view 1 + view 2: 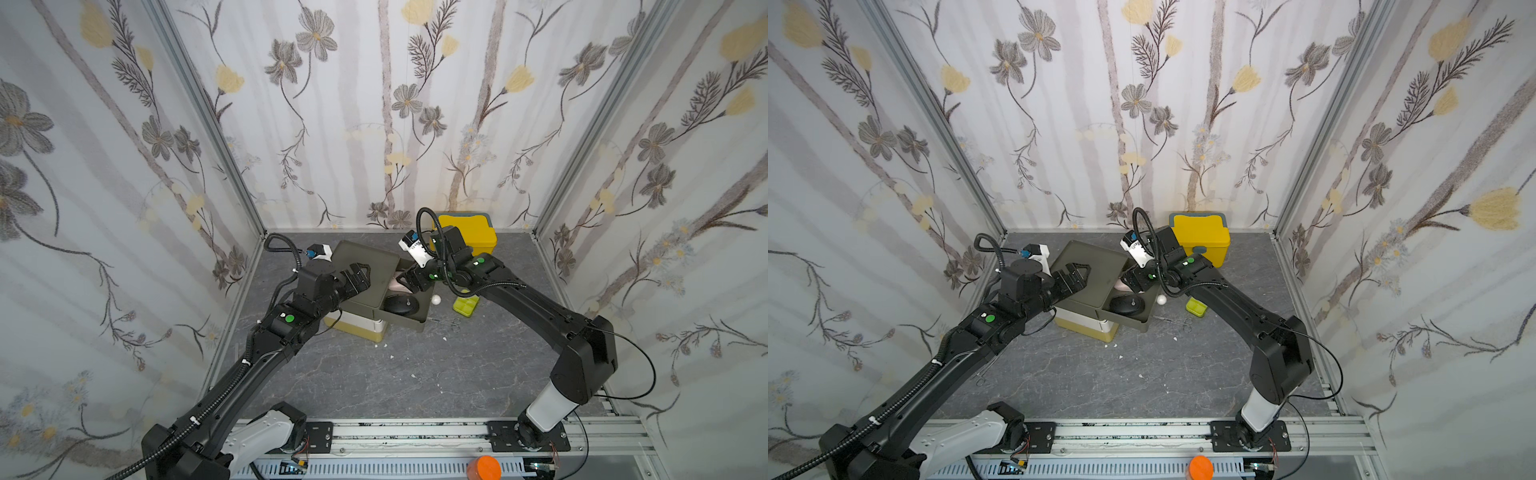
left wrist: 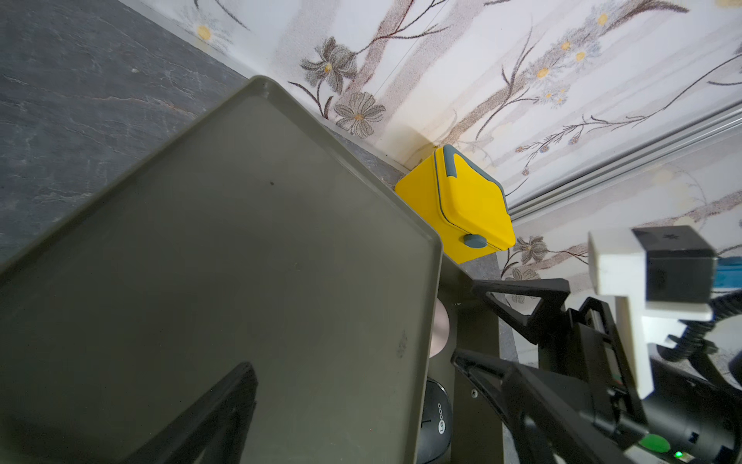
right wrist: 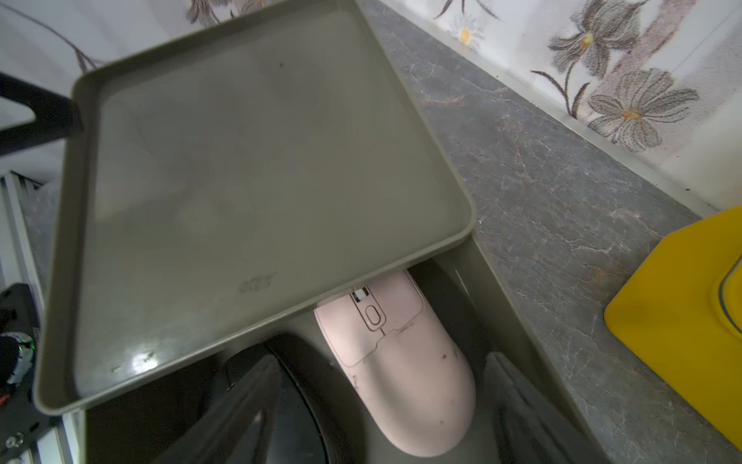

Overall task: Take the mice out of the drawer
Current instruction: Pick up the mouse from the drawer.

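An olive drawer [image 1: 409, 325] stands pulled out from under the unit's olive top tray [image 1: 374, 259]. Two of the mice lie in it: a pale pink mouse [image 3: 401, 361], half under the tray's edge, and a rounder black mouse [image 1: 400, 304] beside it. Both also show in a top view, pink mouse [image 1: 1121, 285] and black mouse [image 1: 1126, 305]. My right gripper [image 3: 385, 422] is open and still above the drawer, over the pink mouse. My left gripper [image 1: 359, 276] hangs open over the top tray, holding nothing. The black mouse [image 2: 435, 422] carries a pale logo.
A yellow box [image 1: 469, 235] with a grey handle stands at the back wall. A lime-green pill box [image 1: 465, 305], a white ball [image 1: 435, 299] and thin metal scissors [image 1: 444, 321] lie right of the drawer. Cream lower drawers [image 1: 357, 329] sit beneath the olive one.
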You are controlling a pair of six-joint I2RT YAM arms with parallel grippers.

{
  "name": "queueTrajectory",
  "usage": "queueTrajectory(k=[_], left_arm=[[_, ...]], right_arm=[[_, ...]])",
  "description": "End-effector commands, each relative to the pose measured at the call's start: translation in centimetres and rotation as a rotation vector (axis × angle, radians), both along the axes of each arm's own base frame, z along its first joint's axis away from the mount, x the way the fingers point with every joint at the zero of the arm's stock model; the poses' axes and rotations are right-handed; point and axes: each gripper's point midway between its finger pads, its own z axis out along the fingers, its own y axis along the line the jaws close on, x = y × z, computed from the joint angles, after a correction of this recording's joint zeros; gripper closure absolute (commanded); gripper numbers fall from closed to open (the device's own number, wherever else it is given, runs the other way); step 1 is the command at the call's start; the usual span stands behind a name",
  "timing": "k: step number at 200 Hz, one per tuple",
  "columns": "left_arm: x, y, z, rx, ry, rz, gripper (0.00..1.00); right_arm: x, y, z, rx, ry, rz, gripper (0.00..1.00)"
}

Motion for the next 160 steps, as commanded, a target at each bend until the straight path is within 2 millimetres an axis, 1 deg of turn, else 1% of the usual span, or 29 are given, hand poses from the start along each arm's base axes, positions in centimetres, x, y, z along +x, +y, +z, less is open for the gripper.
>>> queueTrajectory(k=[1, 22, 50, 85, 114, 160], left_arm=[[0.4, 0.2, 0.7, -0.001, -0.027, 0.019, 0.03], [0.3, 0.3, 0.9, 0.0, -0.037, 0.021, 0.03], [0.2, 0.5, 0.9, 0.016, -0.043, 0.021, 0.01], [0.2, 0.4, 1.3, 0.021, -0.053, 0.006, 0.0], [0.2, 0.3, 1.4, 0.041, -0.049, -0.005, 0.0], [0.0, 0.6, 1.6, 0.053, -0.052, -0.003, 0.0]], right_arm=[[0.7, -0.5, -0.4, -0.108, -0.072, 0.045, 0.19], [1.0, -0.7, -1.2, -0.158, -0.066, 0.058, 0.18], [0.7, -0.5, -1.8, -0.192, -0.056, 0.108, 0.14], [0.2, -0.2, -2.3, -0.204, -0.035, 0.161, 0.14], [0.7, -0.3, -3.0, -0.225, -0.025, 0.161, 0.13], [0.8, -0.1, -4.1, -0.251, -0.005, 0.182, 0.12]])
